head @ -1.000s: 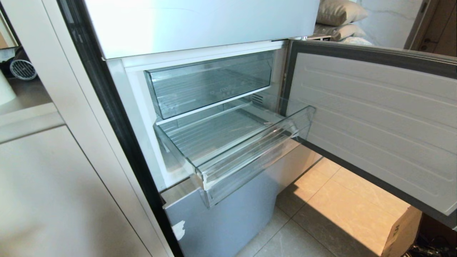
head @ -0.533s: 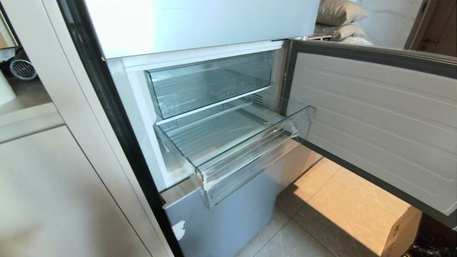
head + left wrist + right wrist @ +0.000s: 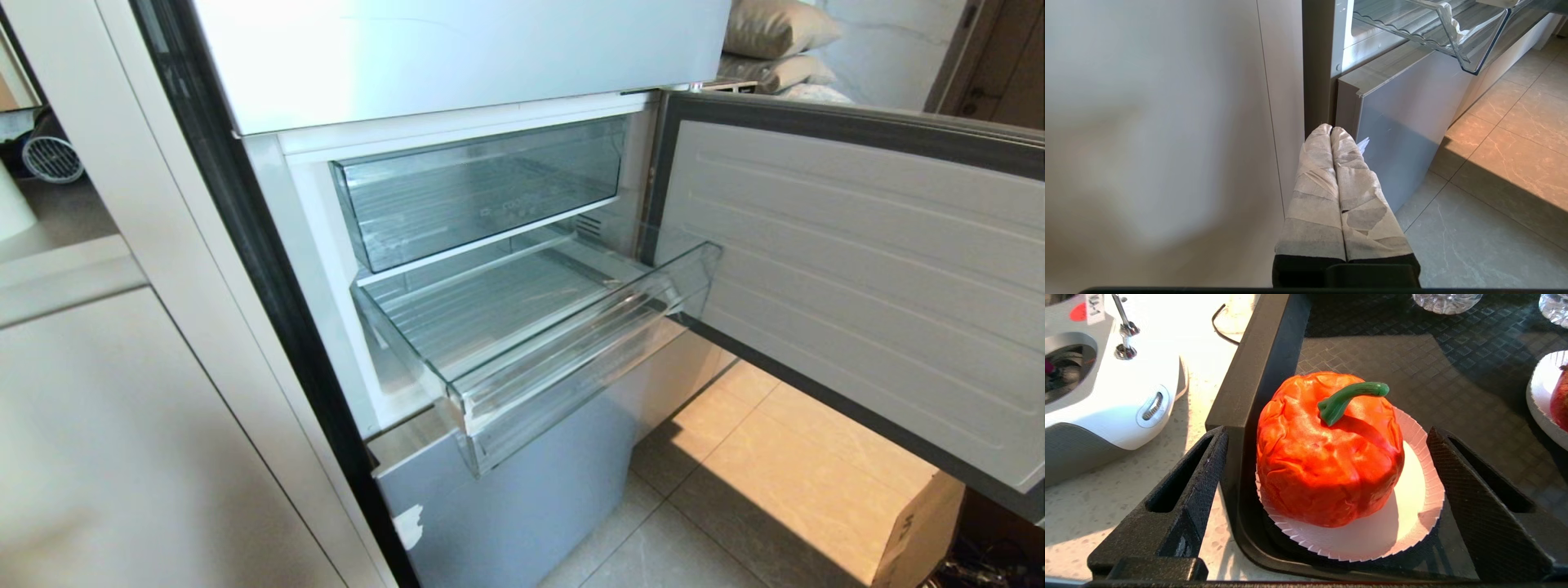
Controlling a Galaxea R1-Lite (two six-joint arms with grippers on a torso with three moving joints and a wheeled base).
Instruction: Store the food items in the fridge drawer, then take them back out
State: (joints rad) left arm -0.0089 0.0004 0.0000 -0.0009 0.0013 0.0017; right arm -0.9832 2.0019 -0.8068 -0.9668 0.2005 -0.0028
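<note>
Orange-red and creased, the fruit [image 3: 1329, 451] with its curved green stem [image 3: 1349, 398] sits on a white fluted paper plate [image 3: 1414, 506] in the corner of a black tray [image 3: 1261, 355], seen only in the right wrist view. The right end effector [image 3: 1327, 469] stands wide open around it, one black finger outside the tray wall over the speckled tabletop [image 3: 1081, 506], the other over the tray floor; neither finger touches the fruit, and nothing is gripped. At 3 o'clock from the fruit, a dark red piece [image 3: 1560, 402] on a second paper plate [image 3: 1541, 400] is cut off by the frame edge, too little showing to say what it is. At 10 o'clock lies a white controller [image 3: 1106, 375], partly cut off. Two glass pieces at 1 and 2 o'clock show only their bases.

Clear and ribbed, the fridge drawer [image 3: 563, 359] is pulled out below the upper clear bin [image 3: 482, 188], with nothing in it; the fridge door [image 3: 857, 278] swings open at 3 o'clock. No arm shows in the head view. The left end effector [image 3: 1333, 132], its taped fingers pressed together on nothing, hangs low beside the pale-blue bottom panel [image 3: 1404, 122].
</note>
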